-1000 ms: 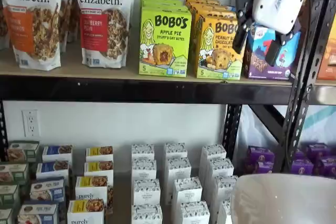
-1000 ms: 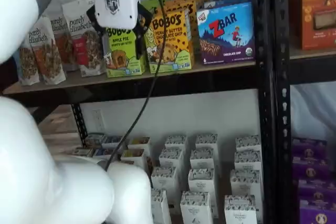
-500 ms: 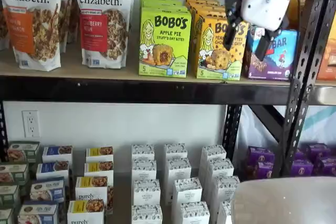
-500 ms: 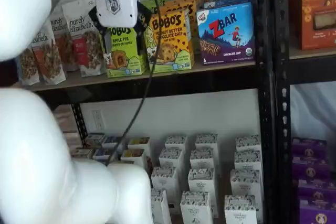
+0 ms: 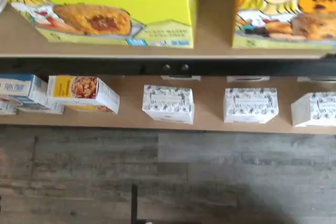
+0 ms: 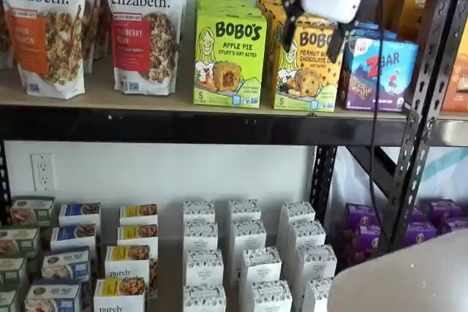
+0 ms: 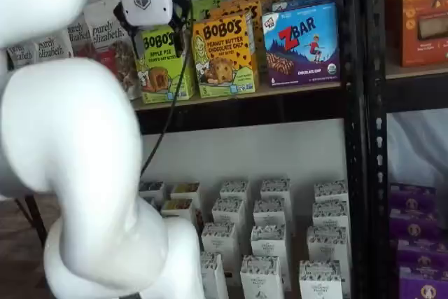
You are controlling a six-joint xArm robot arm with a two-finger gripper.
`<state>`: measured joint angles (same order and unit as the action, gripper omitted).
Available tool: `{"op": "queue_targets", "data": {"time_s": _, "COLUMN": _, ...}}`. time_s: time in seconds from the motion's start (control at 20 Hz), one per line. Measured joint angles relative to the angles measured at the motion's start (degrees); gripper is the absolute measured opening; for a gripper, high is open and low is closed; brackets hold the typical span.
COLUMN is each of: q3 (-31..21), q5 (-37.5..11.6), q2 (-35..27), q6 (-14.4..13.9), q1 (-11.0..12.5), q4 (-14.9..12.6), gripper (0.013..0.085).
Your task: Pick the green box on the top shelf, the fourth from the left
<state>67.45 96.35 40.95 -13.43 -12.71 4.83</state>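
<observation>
The lime-green Bobo's Apple Pie box [image 6: 229, 60] stands upright on the top shelf [image 6: 110, 96], with more green boxes behind it. It also shows in a shelf view [image 7: 164, 61] and close up in the wrist view [image 5: 121, 9]. My gripper [image 6: 313, 36] hangs in front of the shelf, open, with a plain gap between its black fingers and nothing in them. In a shelf view it [image 7: 155, 29] lines up with the green box's upper part; it is apart from the box.
A yellow-orange Bobo's box [image 6: 307, 71] stands right of the green one, then a blue ZBar box [image 6: 380, 74]. Granola bags [image 6: 142, 27] stand to its left. A black upright [image 6: 424, 107] is at the right. White cartons [image 6: 241, 253] fill the lower shelf. My white arm [image 7: 77, 173] hides the left.
My gripper has moved left along the top shelf, from in front of the ZBar box to in front of the Bobo's boxes, and risen slightly. The boxes have not moved.
</observation>
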Motion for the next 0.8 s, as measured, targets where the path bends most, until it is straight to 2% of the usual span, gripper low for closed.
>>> {"op": "queue_targets", "data": {"time_s": 0.2, "q3": 1.29, "q5": -3.45, "q2": -3.78, "q6": -4.01, "q1": -4.45, "q4": -1.58, "gripper": 0.085}}
{"op": "queue_targets", "data": {"time_s": 0.4, "q3": 2.89, "q5": -6.05, "q2": -7.07, "q6": -6.89, "q1": -7.62, "q4": -3.45, "gripper": 0.085}}
{"op": "queue_targets", "data": {"time_s": 0.65, "q3": 5.78, "q5": -8.28, "q2": -11.06, "q6": -9.32, "q1": -10.19, "q4": -5.88, "gripper": 0.085}}
{"op": "queue_targets", "data": {"time_s": 0.8, "q3": 8.02, "q5": -9.13, "q2": -13.53, "q6": -9.57, "q1": -10.45, "q4": -6.14, "gripper": 0.085}}
